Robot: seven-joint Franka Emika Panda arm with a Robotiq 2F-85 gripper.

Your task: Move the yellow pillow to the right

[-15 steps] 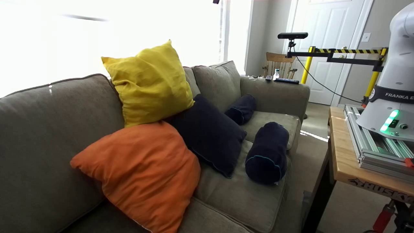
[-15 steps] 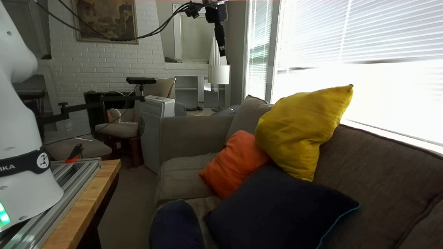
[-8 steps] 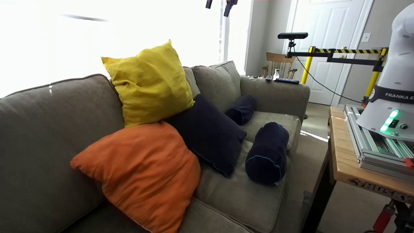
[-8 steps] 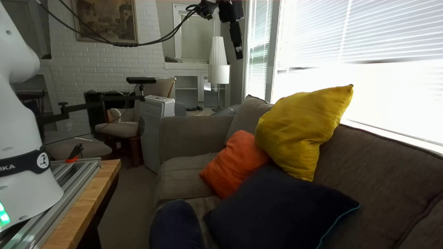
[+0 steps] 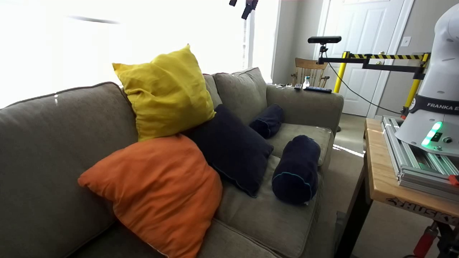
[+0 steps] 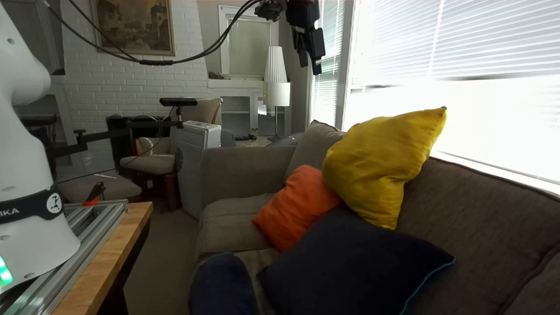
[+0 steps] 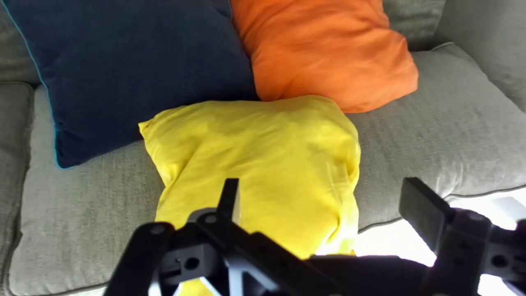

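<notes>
The mustard-yellow pillow leans on the sofa backrest, behind and above the orange and navy pillows, its top rising past the backrest; it shows in both exterior views (image 5: 168, 93) (image 6: 380, 162). It also fills the middle of the wrist view (image 7: 254, 160). My gripper, high in both exterior views (image 5: 239, 8) (image 6: 309, 64), is apart from the pillow. In the wrist view the gripper (image 7: 321, 183) is open, with nothing held. One finger overlaps the yellow fabric; the other lies past the pillow's side, over backrest and bright window. The pillow's lower part there is hidden behind the gripper.
An orange pillow (image 5: 161, 190) and a square navy pillow (image 5: 233, 150) lie against the yellow one. Navy bolsters (image 5: 296, 170) lie on the sofa seat. The bright window (image 6: 494, 109) is behind the backrest (image 6: 481, 210). A camera on a stand (image 5: 324, 39) stands beyond.
The gripper has come lower into view in an exterior view and moved toward the window in both steps, then turned so that both fingers show. The pillows have not moved.
</notes>
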